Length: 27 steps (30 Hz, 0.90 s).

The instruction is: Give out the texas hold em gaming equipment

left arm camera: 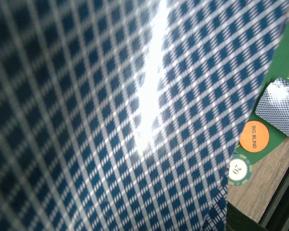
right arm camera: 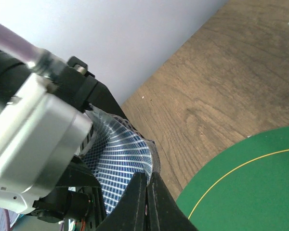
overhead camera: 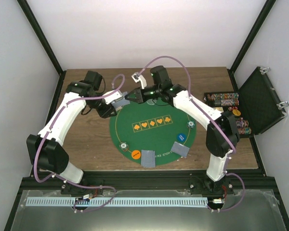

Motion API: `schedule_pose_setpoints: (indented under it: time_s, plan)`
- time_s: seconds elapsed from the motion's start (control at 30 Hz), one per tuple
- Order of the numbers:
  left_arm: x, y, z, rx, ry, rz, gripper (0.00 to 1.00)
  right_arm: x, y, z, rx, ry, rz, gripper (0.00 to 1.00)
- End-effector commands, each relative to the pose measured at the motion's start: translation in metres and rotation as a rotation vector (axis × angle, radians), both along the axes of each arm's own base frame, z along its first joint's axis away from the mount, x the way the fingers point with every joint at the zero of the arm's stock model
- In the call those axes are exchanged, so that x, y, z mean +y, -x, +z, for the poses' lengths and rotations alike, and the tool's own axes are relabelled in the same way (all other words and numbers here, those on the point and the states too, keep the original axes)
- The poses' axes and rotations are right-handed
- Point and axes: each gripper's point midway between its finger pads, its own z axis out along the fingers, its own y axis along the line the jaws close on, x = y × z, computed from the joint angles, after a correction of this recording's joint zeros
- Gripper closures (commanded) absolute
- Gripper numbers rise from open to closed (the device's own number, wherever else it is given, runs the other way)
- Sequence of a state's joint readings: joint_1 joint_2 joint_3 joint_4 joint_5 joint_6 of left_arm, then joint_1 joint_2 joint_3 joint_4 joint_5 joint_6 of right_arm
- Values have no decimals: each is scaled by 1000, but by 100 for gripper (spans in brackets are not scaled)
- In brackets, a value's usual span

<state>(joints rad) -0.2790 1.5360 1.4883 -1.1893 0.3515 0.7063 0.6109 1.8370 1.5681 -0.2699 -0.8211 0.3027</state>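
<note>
**Step in hand (judged):** dealing. Drawing the top card off the deck, above the far-left edge of the green mat.

**Left gripper:** clamped narrow on the deck, holding it clear of the table.

**Right gripper:** pinched fully together on the edge of the top card, bowing it away from the rest of the deck.

**Already laid on the near half of the mat:**
- dealt cards near centre, back up
- further dealt cards just to the right
- orange BIG BLIND disc
- blue disc
- green-edged chip marked 20
- second chip near the right rim

Cannot tell how many cards lie at each spot.

**Well apart, at the right:** chip stacks in the open case.

**Next move (judged):**
1. Slide the pinched card sideways, clear of the deck, without dragging a second one along.
2. Keep the left clamp firm throughout.
3. Carry to an unserved seat.
4. Lower close to the mat before releasing, back up.

**Appearance of the cards:** blue-and-white check backs, glossy, with a strong glare band across the left wrist view. Thin and springy, curling readily under the pinch. Faces not visible.
</note>
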Motion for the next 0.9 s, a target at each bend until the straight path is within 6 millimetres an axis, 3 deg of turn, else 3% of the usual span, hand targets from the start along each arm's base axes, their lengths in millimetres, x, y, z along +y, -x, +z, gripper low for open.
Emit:
schedule_pose_setpoints:
  time_s: [0.0, 0.1, 0.23, 0.43, 0.53, 0.7, 0.87]
  plan:
    - [0, -6, 3, -19, 19, 19, 57, -14, 0, 34, -78, -16, -32, 99]
    - [2, -8, 5, -24, 21, 33, 57, -24, 1, 42, -73, -23, -51, 99]
    - [4, -13, 6, -31, 22, 60, 57, -55, -4, 53, -59, -52, -137, 99]
    - [6, -18, 7, -37, 14, 78, 57, -110, -2, 35, 9, 7, -333, 99]
    - [7, -18, 9, -44, 12, 80, 57, -147, 9, -1, 96, 107, -461, 99]
    - [8, -17, 8, -46, 10, 81, 57, -214, 47, -77, 259, 312, -651, 99]
    - [7, -17, 6, -42, 10, 78, 57, -240, 93, -127, 411, 381, -714, 99]
